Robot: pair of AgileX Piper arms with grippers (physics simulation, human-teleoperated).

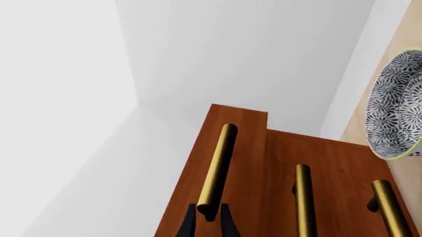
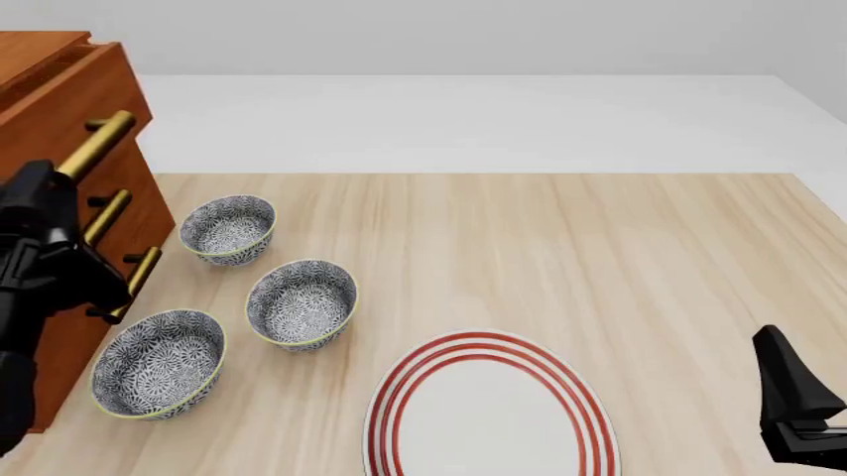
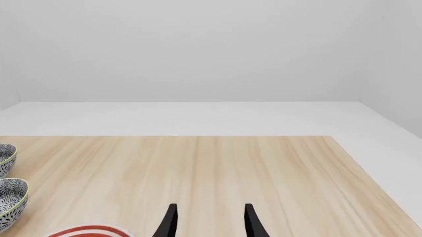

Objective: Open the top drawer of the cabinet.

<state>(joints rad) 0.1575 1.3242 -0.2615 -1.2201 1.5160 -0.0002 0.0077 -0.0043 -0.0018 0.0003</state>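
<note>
The cabinet [image 2: 54, 109] stands at the far left edge of the table [image 2: 556, 248], its three drawer fronts facing right toward the bowls. The top drawer [image 1: 232, 128] sticks out a little from the cabinet face, proud of the two drawers below it, as the step in the wood shows in the left wrist view. The left gripper [image 1: 208, 217] is clenched on the near end of the top drawer's brass handle [image 1: 218, 168], one dark finger on each side of the bar. In the front view the left arm [image 2: 40, 248] covers the near part of the cabinet front. Three patterned bowls [image 2: 302, 302] sit on the table just right of the cabinet, one far, one in the middle, and one near and left. A white plate with red rings [image 2: 490, 412] lies at the near edge, right of the bowls. The right gripper [image 3: 207, 222] hovers over bare table near the near right corner, well apart from everything, its fingers spread and grasping nothing.
</note>
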